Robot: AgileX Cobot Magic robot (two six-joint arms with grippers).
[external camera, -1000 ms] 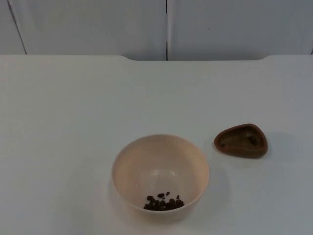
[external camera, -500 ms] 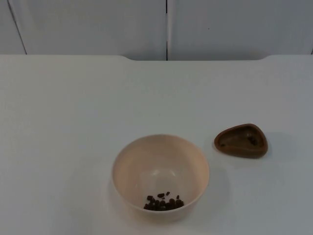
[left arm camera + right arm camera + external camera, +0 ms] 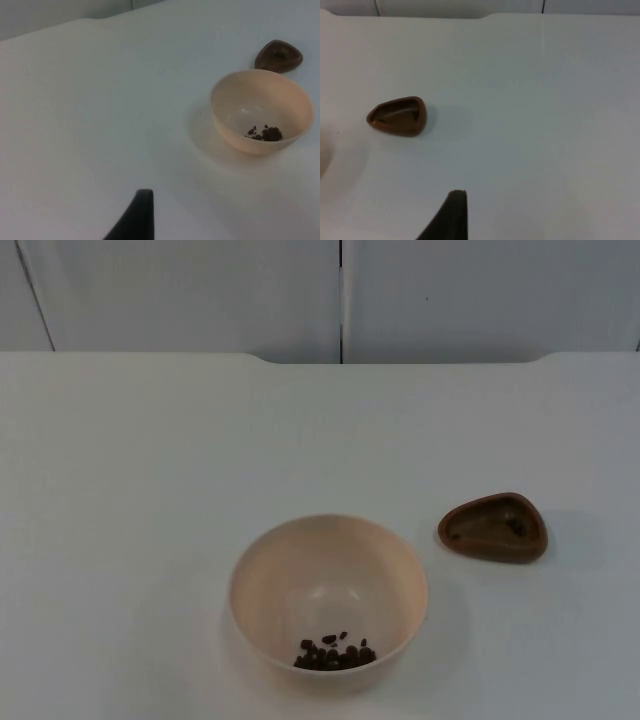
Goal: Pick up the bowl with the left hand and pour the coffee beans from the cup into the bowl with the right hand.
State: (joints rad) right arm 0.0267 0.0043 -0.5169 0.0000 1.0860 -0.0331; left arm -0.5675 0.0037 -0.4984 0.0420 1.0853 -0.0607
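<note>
Two containers stand apart on the white table (image 3: 150,460): a round cream bowl (image 3: 328,595) near the front edge with a small heap of dark coffee beans (image 3: 335,653) against its near wall, and to its right a low brown teardrop-shaped cup (image 3: 493,528) with a few beans inside. Left gripper (image 3: 135,220) hangs over bare table well clear of the bowl, right gripper (image 3: 451,216) likewise clear of the cup. Neither touches anything, and I cannot tell how their jaws are set.

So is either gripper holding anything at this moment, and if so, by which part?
Nothing is held. The bowl with its coffee beans and the brown cup both rest on the table, with each gripper's fingertip well away from them.
</note>
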